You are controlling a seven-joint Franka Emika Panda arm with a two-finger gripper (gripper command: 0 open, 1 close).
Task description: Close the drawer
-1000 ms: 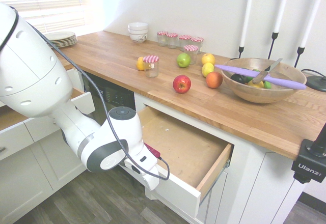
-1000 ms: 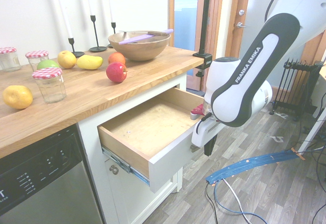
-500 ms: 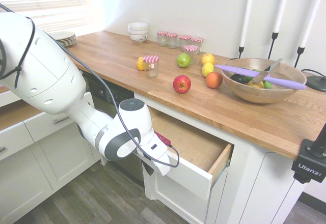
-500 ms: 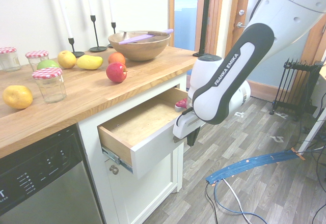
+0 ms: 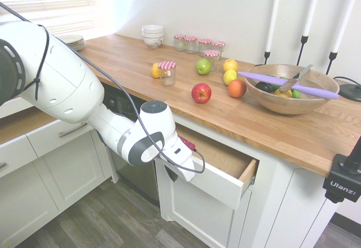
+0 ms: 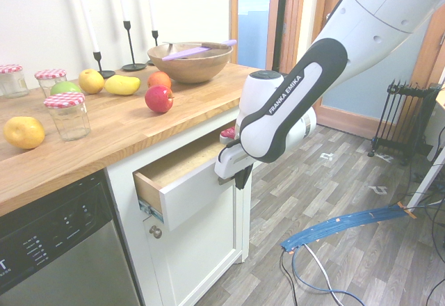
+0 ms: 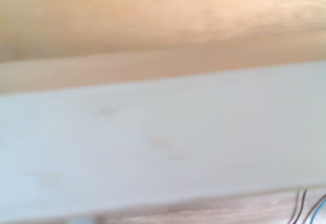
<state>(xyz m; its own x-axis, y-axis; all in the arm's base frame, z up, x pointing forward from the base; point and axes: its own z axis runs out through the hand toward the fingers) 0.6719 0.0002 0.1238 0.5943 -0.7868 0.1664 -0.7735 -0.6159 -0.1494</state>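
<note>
The drawer (image 5: 217, 183) hangs partly open under the wooden worktop, and a strip of its light plywood inside (image 6: 182, 167) shows behind the white front panel (image 6: 188, 196). My gripper (image 6: 241, 179) is shut and empty. It rests against the outer face of that panel near its top edge, and shows as a dark tip (image 5: 174, 173) below the white wrist in the first exterior view. The handle is hidden behind the arm. In the wrist view the panel's top edge (image 7: 163, 142) fills the picture from close by, with plywood beyond it.
A dishwasher (image 6: 49, 250) stands beside the drawer's cabinet, and a white cabinet door (image 6: 201, 264) is below the drawer. On the worktop (image 5: 130, 62) are fruit, red-lidded jars (image 5: 167, 72) and a wooden bowl (image 5: 296, 87). More white drawers (image 5: 62, 132) stand at the left.
The drawer has slid well into the cabinet, from wide open to a narrow gap. My gripper moved with it, staying against the front panel.
</note>
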